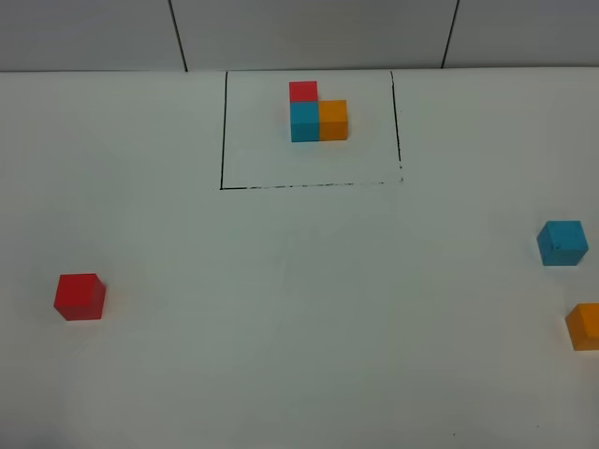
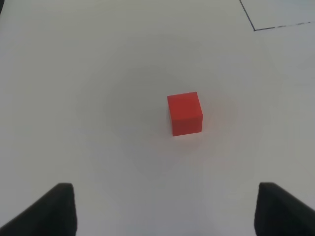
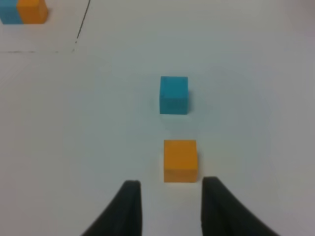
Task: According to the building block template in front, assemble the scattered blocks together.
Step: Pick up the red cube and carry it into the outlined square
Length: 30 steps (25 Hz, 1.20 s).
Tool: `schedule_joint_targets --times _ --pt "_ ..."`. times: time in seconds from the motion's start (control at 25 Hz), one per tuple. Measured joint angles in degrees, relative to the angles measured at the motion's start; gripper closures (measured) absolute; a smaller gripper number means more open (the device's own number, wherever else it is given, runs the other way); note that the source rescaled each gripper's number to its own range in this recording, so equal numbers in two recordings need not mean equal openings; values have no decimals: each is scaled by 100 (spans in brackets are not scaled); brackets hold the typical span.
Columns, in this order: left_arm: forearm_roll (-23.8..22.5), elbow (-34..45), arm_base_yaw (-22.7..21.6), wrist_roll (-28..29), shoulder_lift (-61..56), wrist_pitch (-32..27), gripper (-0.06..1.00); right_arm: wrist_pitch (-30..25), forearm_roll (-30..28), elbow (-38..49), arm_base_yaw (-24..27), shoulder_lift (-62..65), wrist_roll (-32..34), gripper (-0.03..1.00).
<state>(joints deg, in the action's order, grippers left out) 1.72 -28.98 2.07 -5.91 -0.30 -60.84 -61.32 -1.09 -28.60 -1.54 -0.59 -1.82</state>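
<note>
The building block template (image 1: 317, 112) is an L of red, cyan-blue and orange cubes inside a thin black frame at the table's far middle; its corner (image 3: 23, 12) also shows in the right wrist view. Of the scattered blocks, the red cube (image 1: 80, 296) (image 2: 185, 113) lies alone at the left. My left gripper (image 2: 165, 209) hovers short of it, open wide and empty. The cyan-blue cube (image 1: 562, 243) (image 3: 173, 95) and the orange cube (image 1: 584, 326) (image 3: 180, 160) lie at the right edge. My right gripper (image 3: 170, 196) is shut, just short of the orange cube. Neither arm shows in the exterior high view.
The white table (image 1: 299, 327) carries a black drawn frame line (image 1: 309, 185) (image 2: 275, 27) around the template. A grey wall with dark seams (image 1: 178, 37) runs behind the table's far edge. The orange cube is cut by the exterior view's right edge.
</note>
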Motion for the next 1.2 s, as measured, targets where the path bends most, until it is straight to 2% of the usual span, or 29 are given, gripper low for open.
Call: schedule_joint_targets --times 0.36,0.56,0.96,1.2 --pt "-18 -36 0 0 97 82 26 0 0 0 0 0 0 97" --pt "-18 -311 0 73 900 468 20 0 0 0 0 0 0 97" --pt "-18 -1153 0 122 4831 732 16 0 0 0 0 0 0 97" --pt "-12 -1780 0 140 6877 1129 16 0 0 0 0 0 0 97"
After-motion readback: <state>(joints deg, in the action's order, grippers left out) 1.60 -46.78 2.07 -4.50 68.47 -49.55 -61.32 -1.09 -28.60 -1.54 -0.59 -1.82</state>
